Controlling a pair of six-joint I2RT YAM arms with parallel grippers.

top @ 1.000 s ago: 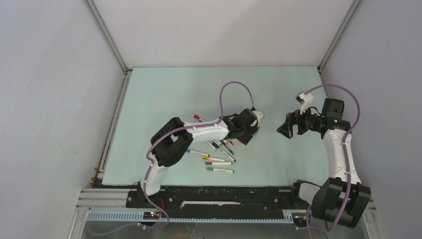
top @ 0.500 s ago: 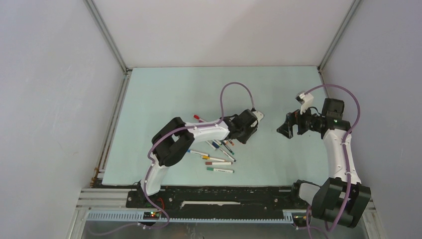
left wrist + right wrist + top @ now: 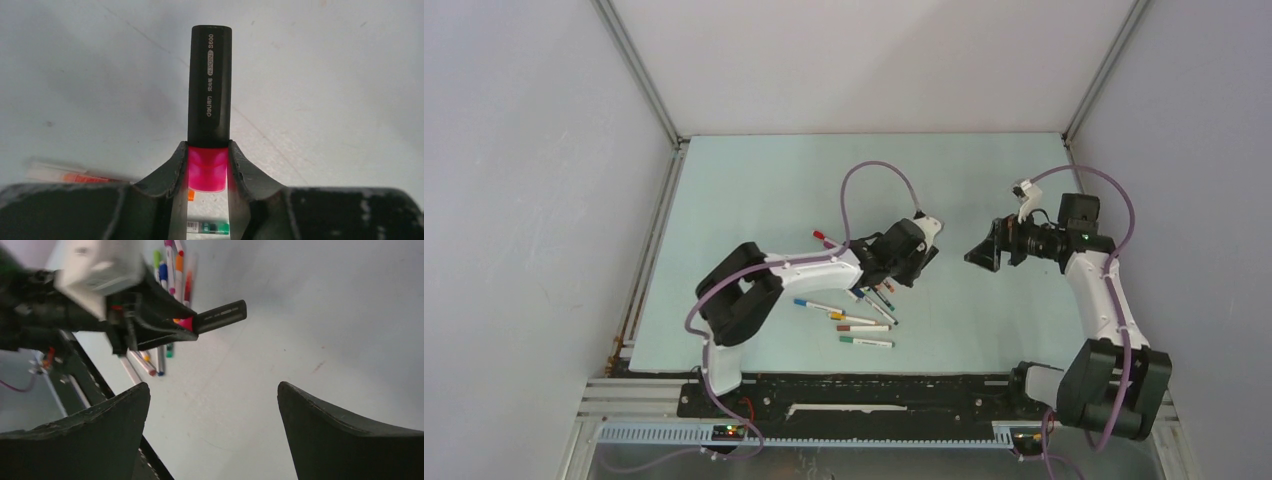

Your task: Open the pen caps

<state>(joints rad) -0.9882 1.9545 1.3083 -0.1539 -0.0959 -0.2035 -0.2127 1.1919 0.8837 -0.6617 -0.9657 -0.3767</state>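
Note:
My left gripper point(image 3: 209, 150) is shut on the bright-pink highlighter cap point(image 3: 207, 172). The black highlighter barrel point(image 3: 210, 85) sticks straight out past the fingertips, above the table. In the top view the left gripper point(image 3: 914, 258) hovers over the table's middle. My right gripper point(image 3: 980, 256) faces it from the right, open and empty, a short way off. The right wrist view shows the highlighter point(image 3: 220, 315) pointing toward the right gripper point(image 3: 212, 385). Several thin pens point(image 3: 864, 310) with coloured pen caps lie on the table below the left arm.
A red-capped pen point(image 3: 824, 237) lies apart, behind the left forearm. A green-ended pen point(image 3: 865, 342) is the nearest to the front edge. The black base rail point(image 3: 854, 395) runs along the near edge, and white walls enclose the table on three sides.
My left gripper closed further on the pink cap and rose from the pile with the highlighter. The right gripper shifted left, toward the highlighter's free end.

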